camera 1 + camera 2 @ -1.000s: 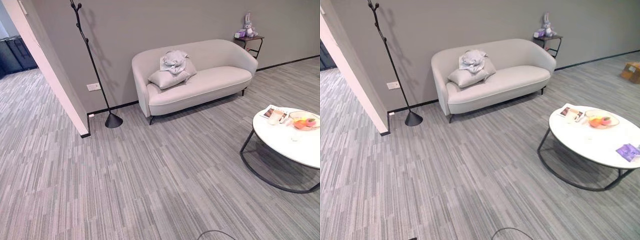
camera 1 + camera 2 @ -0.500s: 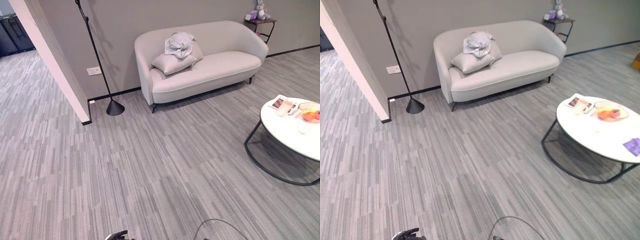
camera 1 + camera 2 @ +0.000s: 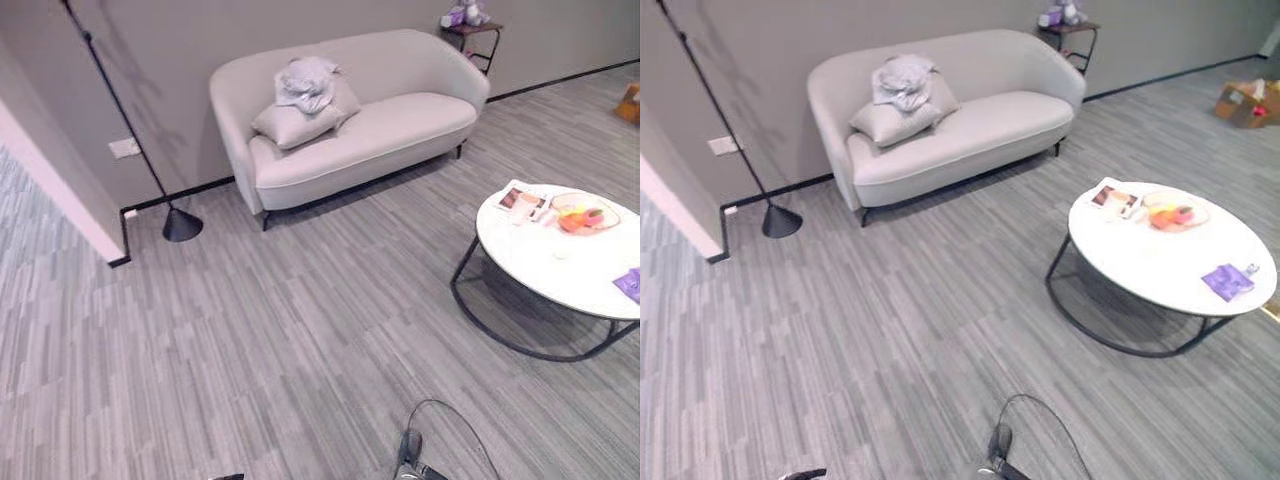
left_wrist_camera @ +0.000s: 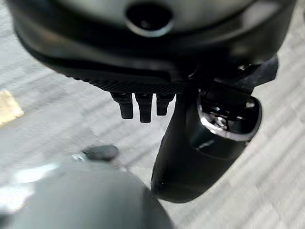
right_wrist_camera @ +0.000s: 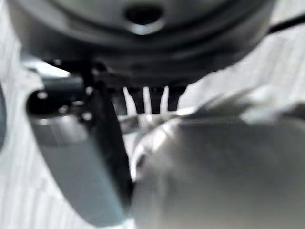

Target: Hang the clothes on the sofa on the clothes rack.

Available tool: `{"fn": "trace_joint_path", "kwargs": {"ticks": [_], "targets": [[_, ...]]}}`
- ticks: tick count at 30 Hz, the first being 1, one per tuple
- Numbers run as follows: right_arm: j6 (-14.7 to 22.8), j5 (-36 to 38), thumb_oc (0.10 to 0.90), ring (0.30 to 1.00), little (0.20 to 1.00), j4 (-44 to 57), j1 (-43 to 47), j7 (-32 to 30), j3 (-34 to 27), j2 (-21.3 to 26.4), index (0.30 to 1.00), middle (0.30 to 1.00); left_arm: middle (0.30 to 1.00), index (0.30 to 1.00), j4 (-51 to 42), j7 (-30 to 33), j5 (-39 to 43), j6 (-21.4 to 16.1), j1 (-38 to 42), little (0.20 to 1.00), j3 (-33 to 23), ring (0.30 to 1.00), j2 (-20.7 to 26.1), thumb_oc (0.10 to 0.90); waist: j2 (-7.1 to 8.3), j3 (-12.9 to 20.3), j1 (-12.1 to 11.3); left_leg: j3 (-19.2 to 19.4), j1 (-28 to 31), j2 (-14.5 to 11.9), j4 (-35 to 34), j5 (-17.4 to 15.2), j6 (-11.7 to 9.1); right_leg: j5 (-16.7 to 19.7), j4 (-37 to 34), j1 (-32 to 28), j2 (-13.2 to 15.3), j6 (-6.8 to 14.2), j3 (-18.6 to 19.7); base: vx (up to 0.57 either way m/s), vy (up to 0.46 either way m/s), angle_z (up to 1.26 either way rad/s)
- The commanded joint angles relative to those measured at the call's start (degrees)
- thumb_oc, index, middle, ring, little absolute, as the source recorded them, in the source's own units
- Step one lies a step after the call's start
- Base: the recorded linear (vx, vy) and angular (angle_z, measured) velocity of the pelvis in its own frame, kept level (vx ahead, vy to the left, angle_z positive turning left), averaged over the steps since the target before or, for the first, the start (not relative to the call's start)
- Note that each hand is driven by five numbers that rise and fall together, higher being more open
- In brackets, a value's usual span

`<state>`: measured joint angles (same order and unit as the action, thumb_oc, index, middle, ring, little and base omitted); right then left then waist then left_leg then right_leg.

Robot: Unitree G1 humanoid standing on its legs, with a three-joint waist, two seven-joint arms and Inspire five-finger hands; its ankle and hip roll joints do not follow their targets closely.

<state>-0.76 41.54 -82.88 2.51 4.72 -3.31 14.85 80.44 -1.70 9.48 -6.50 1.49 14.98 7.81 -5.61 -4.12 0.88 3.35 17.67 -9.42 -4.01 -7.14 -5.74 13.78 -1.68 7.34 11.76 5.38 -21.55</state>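
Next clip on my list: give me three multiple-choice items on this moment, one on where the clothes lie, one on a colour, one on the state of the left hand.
1. Where do the clothes lie?
A. On the cushion at the sofa's left end
B. On the round table
C. On the rack

2. What colour is the round table's top?
A. Black
B. White
C. Red

3. What is the left hand's state?
A. Shut on the clothes
B. Shut on the rack's pole
C. Open, holding nothing

Answers:
1. A: the grey clothes sit bundled on the cushion against the sofa's back, apart from the rack by the wall.
2. B: the table has a white top on a dark frame.
3. C: in its wrist view the left hand has straight fingers over bare floor, with nothing between them.
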Motion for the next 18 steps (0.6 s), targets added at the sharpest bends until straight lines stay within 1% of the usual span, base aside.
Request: {"fn": "trace_joint_path", "kwargs": {"ticks": [1,3,4,5,7,8,10,11,12,13,14,15,16,17,18], "targets": [[-0.39,3.6,0.8,0.9,0.9,-4.3,1.03,0.47,-0.55,-5.0,0.9,0.9,0.9,0.9,0.67,0.46,-2.19,-1.56,0.48,0.9,2.55,0.9,0.91,0.8,6.38,-0.21,-1.15,-1.48,-1.54,7.52,-0.99,-4.06,3.58,1.55,-3.32,1.58,4.56,6.7,2.58,0.26,-0.184,0.16],[0.17,4.46,0.8,0.9,0.9,-3.23,1.52,0.62,0.59,-4.98,0.9,0.9,0.9,0.9,0.14,0.45,-4.17,-1.92,0.75,0.9,5.16,0.9,0.19,0.8,5.59,0.75,-0.48,-1.36,-1.7,5.23,-0.99,-3.73,2.5,0.39,-3.32,2.05,2.49,5.98,3.02,0.31,-0.221,-0.04],[0.37,4.44,0.8,0.9,0.9,-2.33,2.26,0.77,1.92,-4.43,0.9,0.9,0.9,0.9,-1.08,0.49,-5.73,-2.27,1.17,0.9,7.61,0.9,0.12,0.8,4.65,1.38,-0.05,-1.08,-1.98,3.41,-0.99,-2.14,1.43,-0.82,-3.32,2.69,0.46,5.29,3.65,0.41,-0.297,-0.15],[0.94,4.39,0.8,0.9,0.9,-1.68,3.3,0.41,3.18,-4.37,0.9,0.9,0.9,0.9,-2.46,0.67,-6.16,-2.43,1.74,0.9,8.82,0.9,0.26,0.8,3.76,1.81,-0.15,-0.62,-2.45,1.26,-0.49,0.07,0.09,-2.07,-3.32,3.13,-1.66,4.24,4.13,0.38,-0.296,-0.13],[1.18,4.15,0.8,0.9,0.9,-1.2,4.71,0.15,4.58,-4.37,0.9,0.9,0.9,0.9,-3.77,0.77,-6.57,-2.53,2.75,0.9,10.49,0.9,0.18,0.8,3.11,2.06,-0.4,0.01,-3.31,-0.88,1.62,2.33,-1.46,-3.59,-3.32,3.03,-3.64,3.07,3.99,0.2,-0.179,-0.06],[1.18,4.16,0.8,0.9,0.9,-1.21,4.73,0.15,4.57,-4.36,0.9,0.9,0.9,0.9,-3.79,0.77,-6.57,-2.51,2.76,0.9,10.5,0.9,0.18,0.8,3.01,2.1,-0.41,0.02,-3.38,-1.04,1.68,2.28,-1.56,-3.64,-3.32,3.07,-3.78,2.99,3.94,0.13,-0.115,-0.16],[1.2,3.6,0.8,0.9,0.9,-0.55,5.3,0.28,6.34,-4.72,0.9,0.9,0.9,0.9,-4.58,0.8,-8.37,-2.54,3.37,0.9,12.5,0.9,-0.09,0.8,2.71,2.31,-0.55,0.87,-4.34,-2.99,4.92,4.12,-2.69,-5.61,-3.32,2.35,-5.42,1.76,3.75,0.2,-0.173,-0.21],[1.4,2.48,0.8,0.9,0.9,0.33,5.41,0.64,8.08,-4.64,0.9,0.9,0.9,0.9,-5.44,0.98,-10.55,-2.75,4.04,0.9,14.43,0.9,0.1,0.8,2.82,1.8,-0.75,1.25,-6.57,-4.23,12.14,6.8,-3.51,-7.61,-3.32,0.52,-7.37,-0.11,3.85,0.26,-0.299,-0.12],[1.41,1.95,0.8,0.9,0.9,0.28,5.43,0.52,8.72,-4.3,0.9,0.9,0.9,0.9,-6.2,1.25,-11.81,-2.77,4.95,0.9,15.45,0.9,0.57,0.8,3.4,0.2,-1.64,0.82,-10.39,-5.03,21.37,9.64,-3.18,-9.63,-3.32,-2.02,-8.61,-1.86,3.9,0.22,-0.317,-0.22],[1.42,1.75,0.8,0.9,0.9,0.0,5.5,0.16,8.73,-4.18,0.9,0.9,0.9,0.9,-6.77,1.79,-12.23,-2.77,5.54,0.9,15.65,0.9,0.89,0.8,3.83,-0.8,-2.11,0.73,-12.44,-5.7,26.06,11.59,-2.9,-10.63,-3.32,-3.33,-8.97,-2.79,3.5,0.2,-0.276,-0.5],[1.06,1.42,0.8,0.9,0.9,-1.18,6.03,-0.37,8.71,-3.73,0.9,0.9,0.9,0.9,-6.88,2.34,-10.98,-2.63,6.01,0.9,14.45,0.9,1.27,0.8,4.07,-1.74,-2.79,2.63,-13.48,-7.63,28.69,13.35,-1.68,-12.29,-3.32,-5.49,-9.71,-3.68,3.02,0.2,-0.182,-0.55],[0.91,1.01,0.8,0.9,0.9,-2.03,6.41,-0.79,8.5,-3.4,0.9,0.9,0.9,0.9,-6.62,2.53,-9.62,-2.39,6.15,0.9,13.08,0.9,1.32,0.8,4.36,-2.48,-3.56,3.34,-14.71,-7.55,29.17,12.75,-0.95,-13.02,-3.32,-6.56,-9.39,-3.79,3.05,0.23,-0.119,-0.27],[0.65,0.38,0.8,0.9,0.9,-2.46,6.43,-0.82,8.36,-3.2,0.9,0.9,0.9,0.9,-6.18,3.02,-8.19,-2.25,6.33,0.9,11.68,0.9,1.24,0.8,4.83,-3.06,-4.25,3.35,-16.66,-6.37,29.61,11.11,-0.14,-13.58,-3.32,-7.41,-8.88,-3.74,3.24,0.12,-0.035,0.14],[0.65,0.37,0.8,0.9,0.9,-2.47,6.47,-0.81,8.36,-3.2,0.9,0.9,0.9,0.9,-6.17,3.02,-8.19,-2.26,6.36,0.9,11.67,0.9,1.24,0.8,4.81,-3.09,-4.21,3.29,-16.76,-6.39,29.78,11.0,-0.11,-13.58,-3.32,-7.41,-8.88,-3.72,3.2,0.17,-0.008,0.2],[0.47,-0.86,0.8,0.9,0.9,-2.82,6.37,-0.78,8.5,-3.19,0.9,0.9,0.9,0.9,-4.52,3.72,-5.39,-1.81,6.19,0.9,8.7,0.9,1.27,0.8,5.93,-3.68,-5.61,2.34,-22.34,-1.82,28.84,6.13,1.29,-14.92,-3.32,-8.8,-7.89,-3.17,3.71,0.2,0.036,-0.12]]}}
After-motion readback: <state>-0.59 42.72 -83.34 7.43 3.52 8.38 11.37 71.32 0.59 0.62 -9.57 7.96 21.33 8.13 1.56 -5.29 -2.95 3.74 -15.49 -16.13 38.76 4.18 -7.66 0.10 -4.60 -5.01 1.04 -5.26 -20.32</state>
